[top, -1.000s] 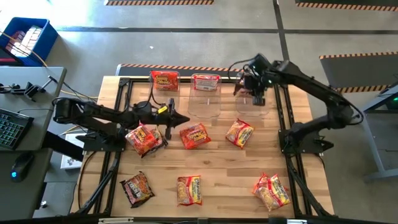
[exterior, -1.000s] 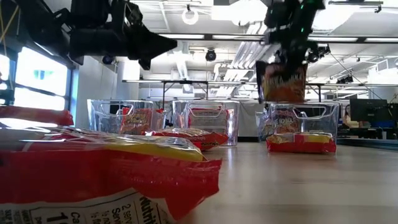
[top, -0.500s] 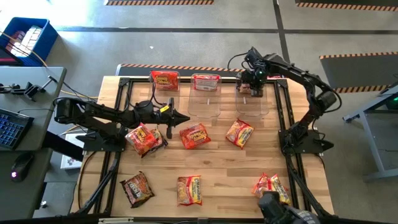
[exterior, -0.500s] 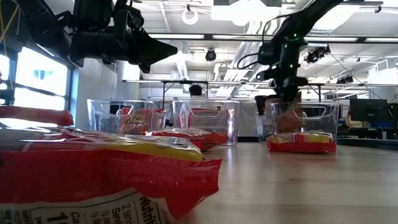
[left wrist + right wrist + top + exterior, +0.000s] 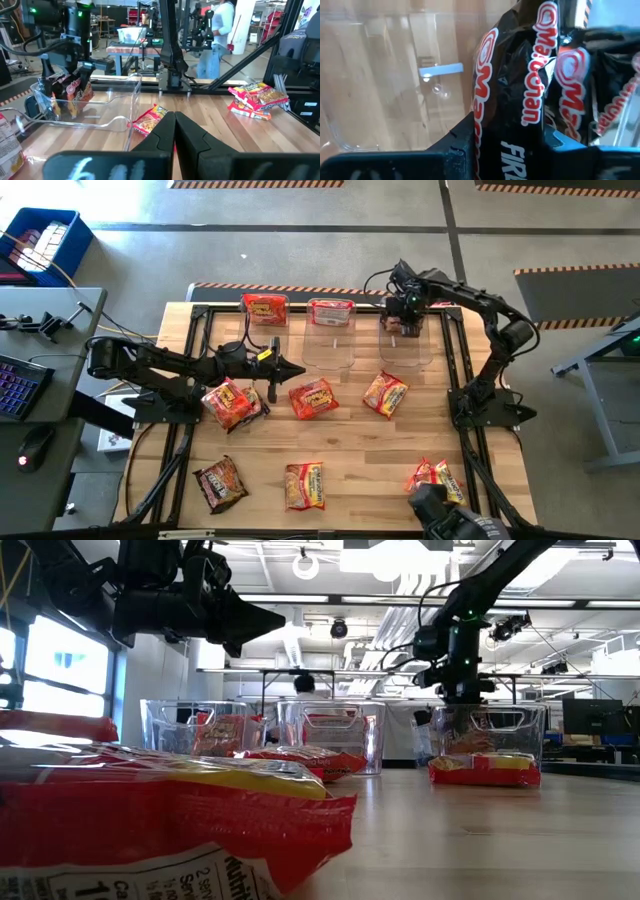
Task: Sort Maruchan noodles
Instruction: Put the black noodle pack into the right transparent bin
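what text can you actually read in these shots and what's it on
"Maruchan": red-and-white logo, repeated, on the dark packet in the right hand, right wrist view.
"FIR": white letters, cut off, lower on that same packet.
"2 serv", "Nutrit", "Ca", "1": cut-off nutrition panel on the nearest red packet, low view.
Print on the loose packets on the table and those in the clear bins in the high view: too small to read.

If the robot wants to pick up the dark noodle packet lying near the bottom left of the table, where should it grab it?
The dark noodle packet lies flat and slightly turned on the wooden table, with bare wood all around it. Probably best to come straight down from above and pinch across its narrower width near the middle, fingers turned to match its tilt. The crinkly edges look too floppy.
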